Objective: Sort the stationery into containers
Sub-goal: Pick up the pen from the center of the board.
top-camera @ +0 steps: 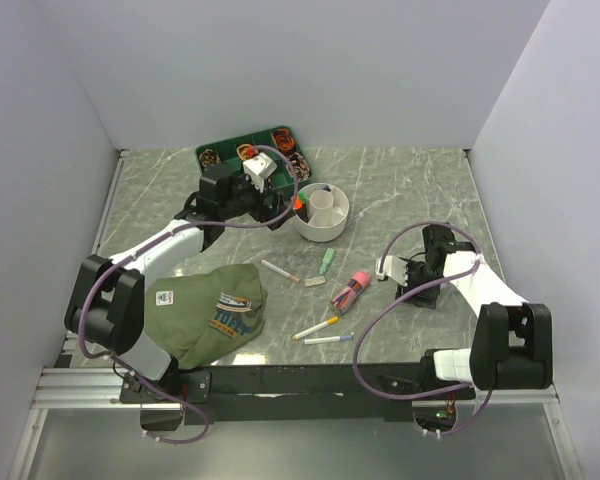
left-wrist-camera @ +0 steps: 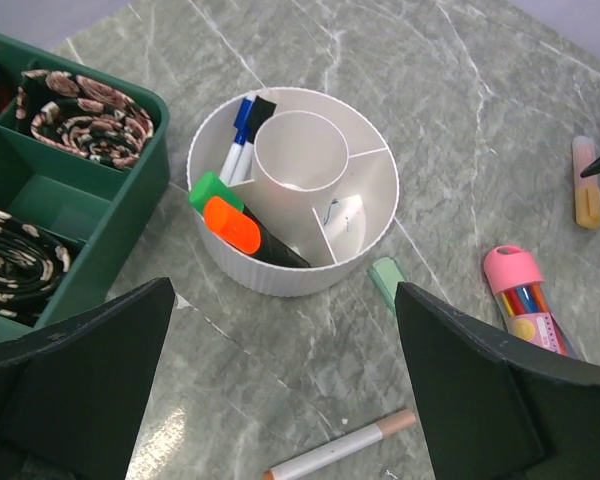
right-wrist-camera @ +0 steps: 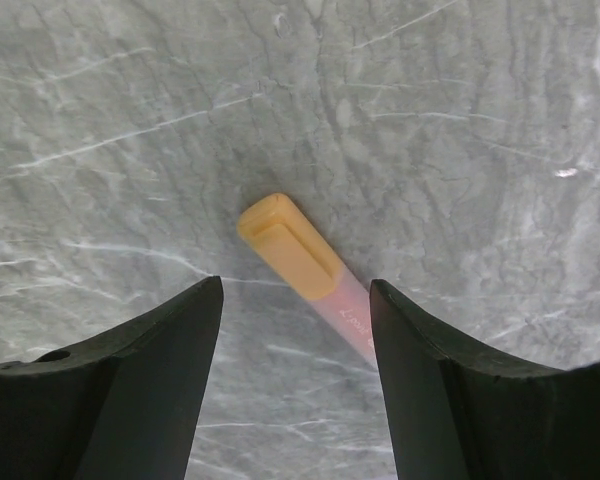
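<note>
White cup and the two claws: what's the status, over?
Left gripper open, near the white cup. Right gripper open, astride an orange-capped highlighter lying on the table. Nothing seen in the way.

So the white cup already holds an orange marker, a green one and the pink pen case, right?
Not quite. The pink pen case lies on the table beside the white cup, not in it, as the left wrist view shows. The orange marker and the green one are indeed in the cup.
</note>
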### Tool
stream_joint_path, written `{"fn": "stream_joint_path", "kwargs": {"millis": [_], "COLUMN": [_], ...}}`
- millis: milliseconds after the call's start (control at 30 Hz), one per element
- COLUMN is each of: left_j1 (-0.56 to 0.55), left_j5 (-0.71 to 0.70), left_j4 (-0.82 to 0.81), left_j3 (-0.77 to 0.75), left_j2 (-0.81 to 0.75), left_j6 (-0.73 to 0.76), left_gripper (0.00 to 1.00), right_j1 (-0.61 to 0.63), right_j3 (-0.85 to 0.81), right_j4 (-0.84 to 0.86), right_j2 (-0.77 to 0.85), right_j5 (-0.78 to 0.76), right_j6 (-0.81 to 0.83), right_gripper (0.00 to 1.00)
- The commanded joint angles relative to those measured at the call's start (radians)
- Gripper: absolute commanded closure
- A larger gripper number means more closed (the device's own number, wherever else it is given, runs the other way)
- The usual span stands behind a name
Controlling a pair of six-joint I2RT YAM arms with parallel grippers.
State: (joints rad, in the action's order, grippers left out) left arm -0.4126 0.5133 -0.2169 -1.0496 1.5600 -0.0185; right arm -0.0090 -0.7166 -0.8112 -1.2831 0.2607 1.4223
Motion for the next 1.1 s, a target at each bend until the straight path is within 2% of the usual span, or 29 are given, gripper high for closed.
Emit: {"fn": "stream_joint_path", "kwargs": {"millis": [0, 333, 533, 633, 667, 767, 867, 933, 1067], "left_j1": [-0.014, -0.035, -0.038, -0.038, -0.038, -0.038, -0.037, -0.02, -0.002], "left_j5": [-0.012, -0.041, -0.059, -0.074, -0.078, -0.091, -0.126, -0.131, -0.232], "left_j4": [0.004, 0.017, 0.021, 0.028, 0.028, 0.036, 0.083, 0.125, 0.257], "left_j3": [-0.059, -0.099, -0.102, -0.101, -0.099, -0.098, -0.116, -0.151, -0.205], "left_j2": [0.018, 0.058, 0.068, 0.064, 0.061, 0.054, 0.043, 0.031, -0.027], "left_j6": [0.008, 0.049, 0.051, 0.06, 0.061, 0.074, 0.089, 0.094, 0.153], "left_gripper": [0.01, 0.0, 0.01, 0.01, 0.01, 0.01, 0.01, 0.0, 0.01], "right_j1": [0.004, 0.032, 0.06, 0.07, 0.072, 0.073, 0.073, 0.075, 0.108], "right_j3": [-0.024, 0.003, 0.035, 0.057, 0.059, 0.042, -0.055, -0.193, -0.417], "right_j4": [0.046, 0.093, 0.112, 0.113, 0.112, 0.086, 0.027, -0.017, -0.003], "right_j2": [-0.042, -0.088, -0.113, -0.122, -0.125, -0.113, -0.082, -0.073, -0.076], "right_j5": [-0.026, -0.026, -0.035, -0.048, -0.049, -0.037, 0.027, 0.121, 0.257], "right_j6": [0.049, 0.095, 0.102, 0.099, 0.093, 0.078, -0.029, -0.118, -0.455], "right_gripper": [0.32, 0.33, 0.38, 0.53, 0.64, 0.82, 0.89, 0.9, 0.94]}}
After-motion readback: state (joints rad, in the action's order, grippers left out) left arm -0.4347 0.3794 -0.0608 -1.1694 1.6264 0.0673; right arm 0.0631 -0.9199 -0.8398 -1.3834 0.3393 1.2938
